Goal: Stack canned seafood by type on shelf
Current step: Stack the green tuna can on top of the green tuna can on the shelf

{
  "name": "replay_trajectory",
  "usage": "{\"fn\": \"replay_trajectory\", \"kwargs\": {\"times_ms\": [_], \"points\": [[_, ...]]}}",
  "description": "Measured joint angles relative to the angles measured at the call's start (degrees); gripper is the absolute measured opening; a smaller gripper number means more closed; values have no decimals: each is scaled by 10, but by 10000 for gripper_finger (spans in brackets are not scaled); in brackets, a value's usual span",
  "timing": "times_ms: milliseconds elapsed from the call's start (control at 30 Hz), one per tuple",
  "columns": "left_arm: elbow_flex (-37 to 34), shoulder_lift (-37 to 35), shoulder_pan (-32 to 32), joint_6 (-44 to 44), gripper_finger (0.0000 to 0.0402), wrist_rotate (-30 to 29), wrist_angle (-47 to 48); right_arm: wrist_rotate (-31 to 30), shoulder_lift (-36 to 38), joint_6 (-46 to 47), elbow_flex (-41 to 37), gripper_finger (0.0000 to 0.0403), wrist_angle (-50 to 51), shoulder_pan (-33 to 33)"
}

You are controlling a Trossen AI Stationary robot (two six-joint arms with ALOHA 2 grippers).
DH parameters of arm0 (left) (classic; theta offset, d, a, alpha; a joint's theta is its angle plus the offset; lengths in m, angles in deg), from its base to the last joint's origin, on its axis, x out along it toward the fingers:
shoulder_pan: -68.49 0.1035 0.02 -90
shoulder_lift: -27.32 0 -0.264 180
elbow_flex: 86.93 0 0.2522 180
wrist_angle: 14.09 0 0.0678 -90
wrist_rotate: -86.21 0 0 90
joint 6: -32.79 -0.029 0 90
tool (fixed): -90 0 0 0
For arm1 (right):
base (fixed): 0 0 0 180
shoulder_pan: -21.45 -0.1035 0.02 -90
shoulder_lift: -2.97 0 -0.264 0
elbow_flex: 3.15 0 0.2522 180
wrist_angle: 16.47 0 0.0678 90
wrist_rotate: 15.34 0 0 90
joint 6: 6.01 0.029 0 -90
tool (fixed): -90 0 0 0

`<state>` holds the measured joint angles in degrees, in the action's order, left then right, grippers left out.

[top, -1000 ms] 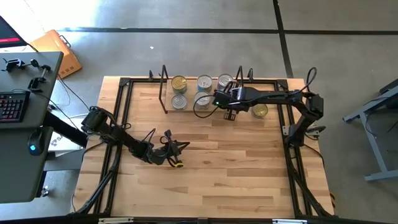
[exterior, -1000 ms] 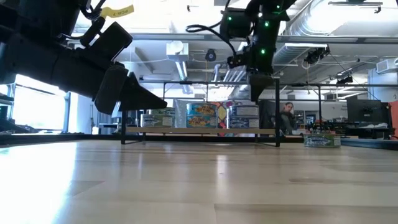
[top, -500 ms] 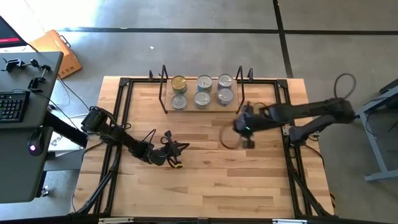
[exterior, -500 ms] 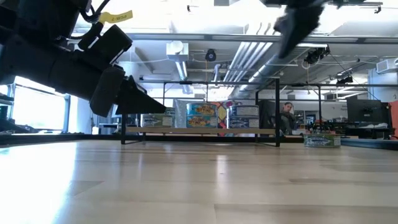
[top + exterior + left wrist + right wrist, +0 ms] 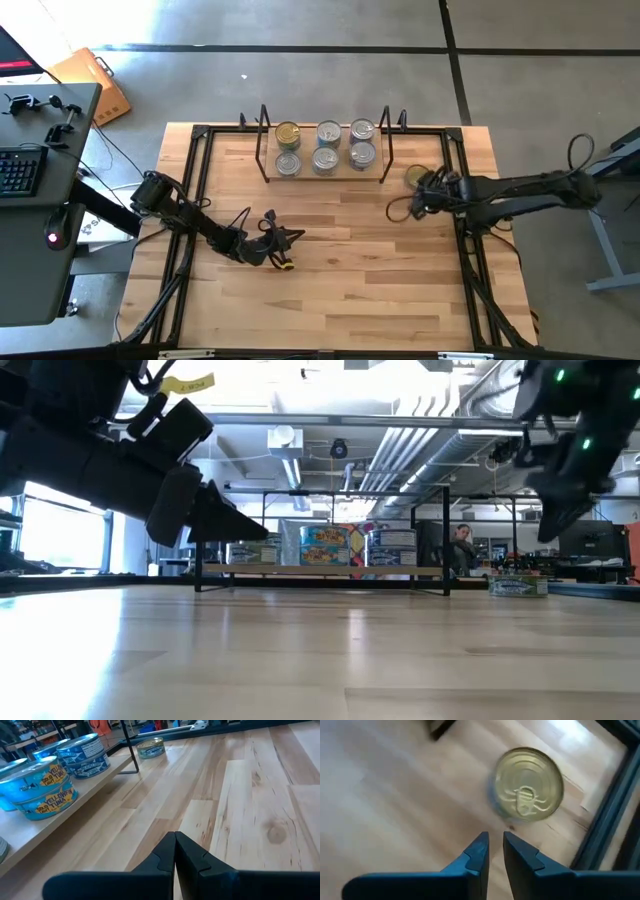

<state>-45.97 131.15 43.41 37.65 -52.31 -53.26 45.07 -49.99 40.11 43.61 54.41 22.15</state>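
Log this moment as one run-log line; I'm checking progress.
right gripper: near-shut, empty, above gold-top tin | left gripper: shut, idle mid-table | shelf: six tin tops visible

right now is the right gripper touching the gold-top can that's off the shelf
Apart. The right wrist view shows bare wood between the right gripper and the gold-top can.

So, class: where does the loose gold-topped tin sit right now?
In the high view the gold-topped tin lies on the table's right side, just outside the shelf's right upright end, with the right gripper beside it.
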Motion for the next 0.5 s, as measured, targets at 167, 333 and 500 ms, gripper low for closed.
{"fn": "replay_trajectory", "kwargs": {"times_ms": [167, 333, 500], "points": [[0, 0, 6, 0, 0, 1, -6, 15, -3, -74, -69, 46, -155, 96], [0, 0, 9, 0, 0, 6, -9, 23, -11, -127, -92, 46, -241, 185], [0, 0, 9, 0, 0, 9, -9, 6, -13, -136, -92, 46, -248, 241]]}}
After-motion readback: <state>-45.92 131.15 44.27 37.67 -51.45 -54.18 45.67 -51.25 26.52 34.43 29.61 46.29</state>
